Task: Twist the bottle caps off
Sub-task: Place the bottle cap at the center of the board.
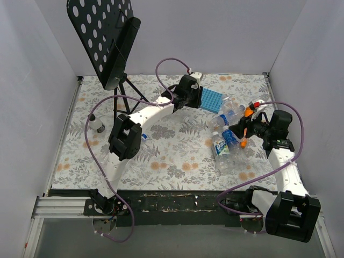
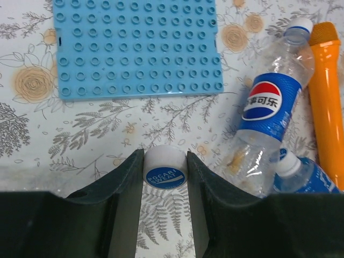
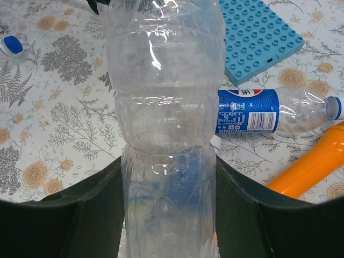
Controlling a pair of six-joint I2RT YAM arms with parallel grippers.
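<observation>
Left wrist view: we see the left fingers drawn in narrow on a white Pocari Sweat cap. It sits alone between the tips, its blue-printed top facing the camera, over the floral desk. Beyond the tips lies a blue studded baseplate. To its right a Pepsi bottle lies on the desk with its own pale cap on. An orange stick lies just beside that bottle. The white-capped neck of a second bottle touches the Pepsi bottle at the lower right.

In the right wrist view, the right fingers are clamped on either side of a clear plain bottle. This bottle runs away from the camera, and its neck end is out of frame, so we cannot tell whether it is capped. Past it, the Pepsi bottle lies on its side between the baseplate and the orange stick. A loose white-and-blue cap rests on the desk at far left.

From the top external view, both arms reach toward the right half of the desk. A black perforated music stand rises at the far left.
</observation>
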